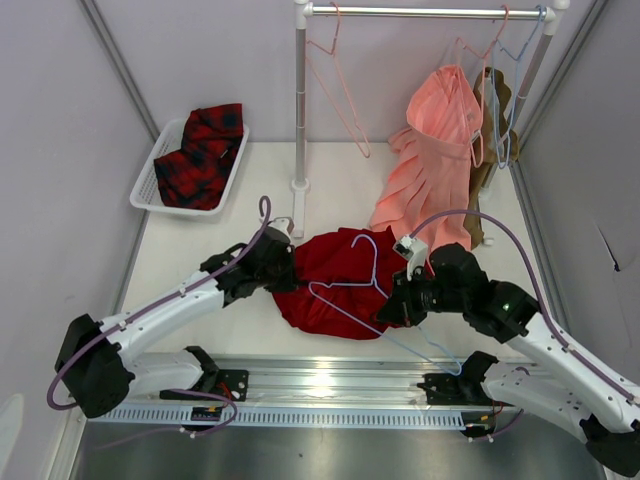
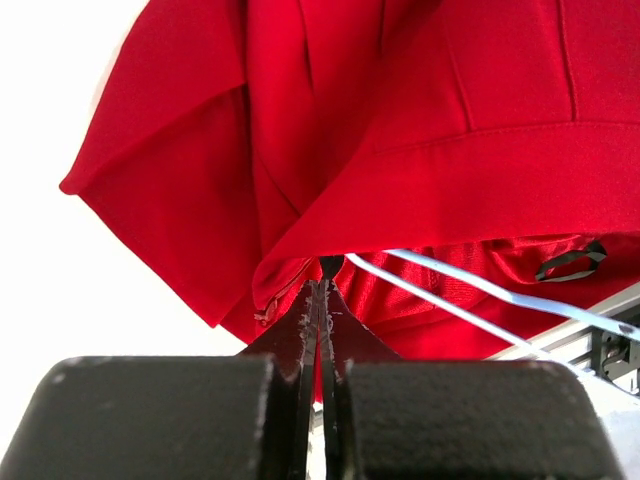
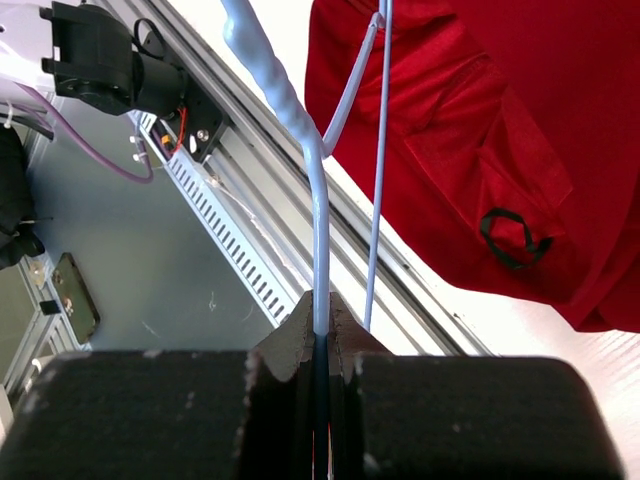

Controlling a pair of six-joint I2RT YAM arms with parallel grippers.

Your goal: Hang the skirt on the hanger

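The deep-red skirt (image 1: 335, 280) lies crumpled at the middle of the table. The light-blue wire hanger (image 1: 362, 268) is held up above it, its hook pointing to the far side and one corner reaching the near rail. My left gripper (image 1: 289, 263) is at the skirt's left edge, shut on a black loop of the skirt (image 2: 400, 100) at its tips (image 2: 322, 285); the hanger's wires (image 2: 480, 300) pass just to the right. My right gripper (image 1: 390, 315) is at the skirt's right side, shut on a wire of the hanger (image 3: 318, 220), with the skirt (image 3: 480, 130) beyond it.
A white basket (image 1: 150, 175) with a red-and-black plaid garment (image 1: 203, 150) stands at the far left. A clothes rack (image 1: 300, 100) at the back holds pink hangers (image 1: 340, 90) and a salmon-pink pleated skirt (image 1: 430, 170). An aluminium rail (image 1: 320, 385) runs along the near edge.
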